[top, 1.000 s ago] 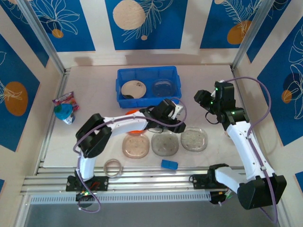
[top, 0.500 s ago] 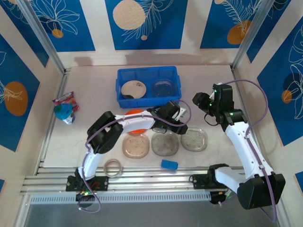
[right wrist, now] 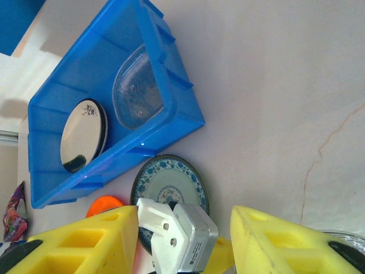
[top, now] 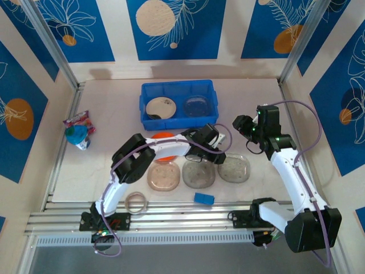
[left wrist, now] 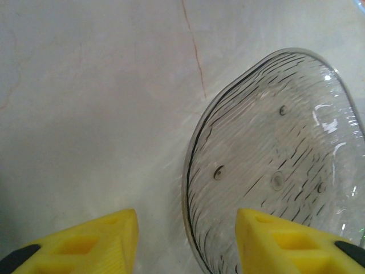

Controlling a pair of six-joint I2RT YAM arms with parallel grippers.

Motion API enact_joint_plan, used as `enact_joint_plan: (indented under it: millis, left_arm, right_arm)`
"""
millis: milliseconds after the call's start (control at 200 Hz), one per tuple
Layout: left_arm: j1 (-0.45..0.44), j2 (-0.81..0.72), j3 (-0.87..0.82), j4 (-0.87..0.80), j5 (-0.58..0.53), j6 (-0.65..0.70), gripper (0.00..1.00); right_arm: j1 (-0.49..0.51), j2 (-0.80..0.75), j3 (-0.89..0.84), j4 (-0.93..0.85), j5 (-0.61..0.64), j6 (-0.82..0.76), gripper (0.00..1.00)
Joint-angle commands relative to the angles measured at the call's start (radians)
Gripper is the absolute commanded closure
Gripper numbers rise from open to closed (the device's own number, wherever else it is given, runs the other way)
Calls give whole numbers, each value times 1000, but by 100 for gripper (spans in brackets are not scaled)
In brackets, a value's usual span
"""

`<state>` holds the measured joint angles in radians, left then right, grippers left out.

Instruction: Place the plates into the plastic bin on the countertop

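Observation:
The blue plastic bin at the back of the countertop holds a beige plate and a clear plate. Three translucent plates lie in a row near the front. My left gripper is open low over the rightmost clear plate, with the plate's left rim between the fingers; it also shows from above. An orange plate and a blue-white patterned plate lie partly under the left arm. My right gripper hovers open and holds nothing.
A small translucent ring and a blue block lie by the front rail. A snack packet with a teal object sits at the left. The left arm's wrist lies between the right gripper's fingers in the right wrist view.
The left gripper has moved down, to the edge of the rightmost clear plate. The right gripper has shifted slightly down.

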<state>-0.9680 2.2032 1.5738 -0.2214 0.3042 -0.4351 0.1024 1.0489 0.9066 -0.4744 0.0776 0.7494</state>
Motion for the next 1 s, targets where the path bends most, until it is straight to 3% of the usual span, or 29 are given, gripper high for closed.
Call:
enact_joint_plan:
  millis: [0, 360, 580, 775, 996]
  left_arm:
    - [-9, 26, 41, -19, 33, 9, 54]
    - [-15, 58, 72, -46, 36, 9, 62]
    - [-17, 77, 105, -72, 33, 6, 76]
    - [-17, 80, 114, -74, 21, 1, 78]
    - [-12, 78, 143, -54, 56, -6, 91]
  right_arm:
    - [-4, -21, -18, 29, -18, 21, 53]
    - [-14, -13, -37, 39, -17, 20, 53]
    - [-25, -16, -46, 43, -19, 16, 53]
    - [-39, -2, -11, 27, -22, -15, 54]
    - [-41, 19, 14, 28, -22, -23, 54]
